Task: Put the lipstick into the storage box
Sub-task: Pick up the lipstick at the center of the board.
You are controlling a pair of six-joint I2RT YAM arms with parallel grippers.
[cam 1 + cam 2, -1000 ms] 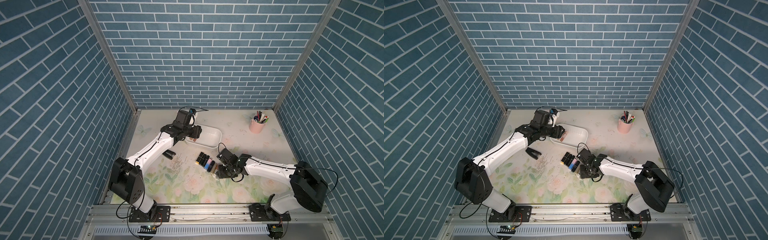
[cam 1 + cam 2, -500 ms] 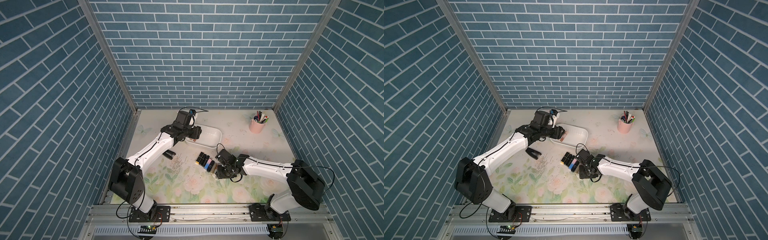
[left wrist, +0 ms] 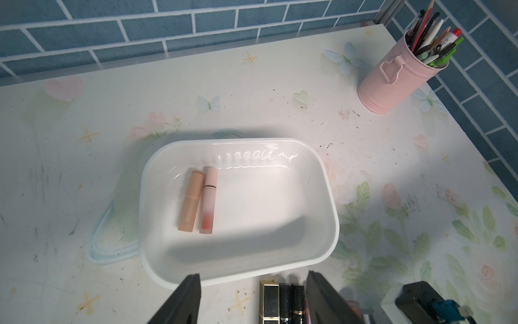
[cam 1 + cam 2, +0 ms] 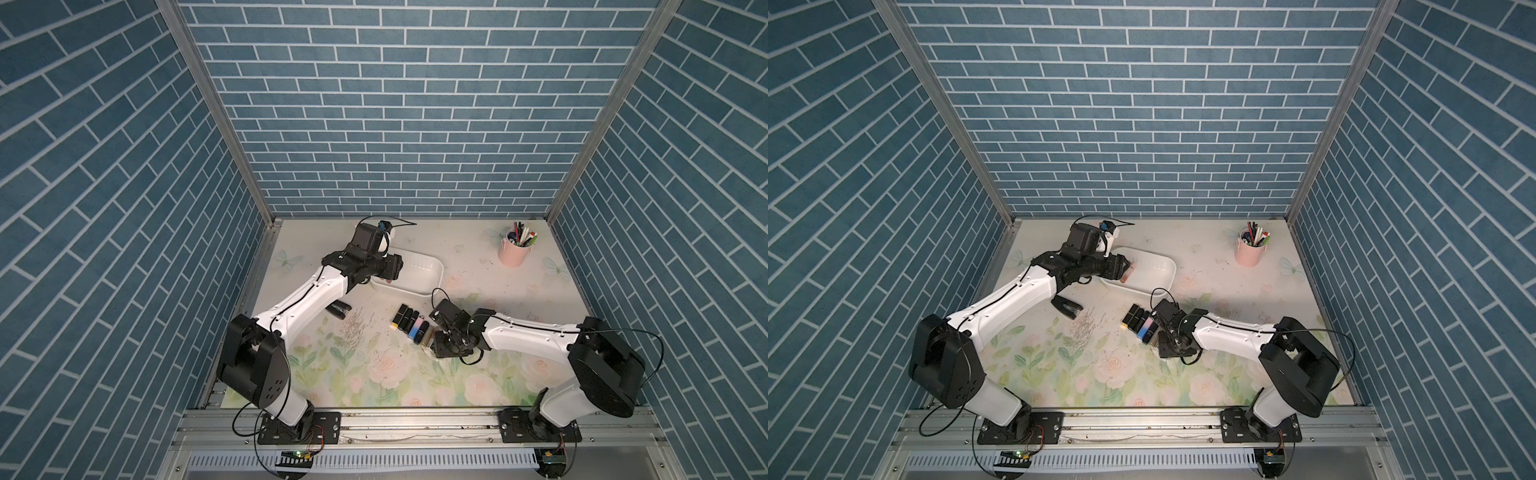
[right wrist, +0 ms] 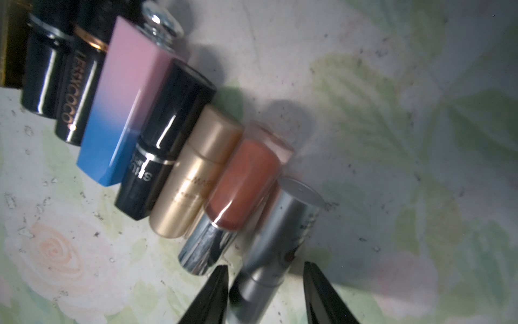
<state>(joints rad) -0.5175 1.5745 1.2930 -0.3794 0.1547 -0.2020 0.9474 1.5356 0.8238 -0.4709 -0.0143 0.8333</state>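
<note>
The white storage box point(image 4: 419, 272) point(image 4: 1154, 270) point(image 3: 332, 218) stands at the back left, with a beige tube point(image 3: 191, 200) and a pink tube point(image 3: 208, 200) lying inside. My left gripper point(image 4: 394, 269) point(image 4: 1124, 267) point(image 3: 255, 297) hangs open over the box's near-left end, with nothing between its fingers. A row of lipsticks point(image 4: 411, 326) point(image 4: 1140, 324) lies in front of the box. My right gripper point(image 4: 435, 341) point(image 4: 1160, 345) point(image 5: 265, 265) is low at the row's right end. Its jaws stand open on either side of the silver lipstick point(image 5: 280, 232), with a gap on one side.
A pink pen cup point(image 4: 515, 253) point(image 4: 1250, 253) point(image 3: 398, 81) full of pens stands at the back right. A small black object point(image 4: 338, 309) point(image 4: 1067, 307) lies beside the left arm. Blue brick walls close in three sides.
The right gripper has stayed at the right end of the lipstick row. The left arm stays over the box.
</note>
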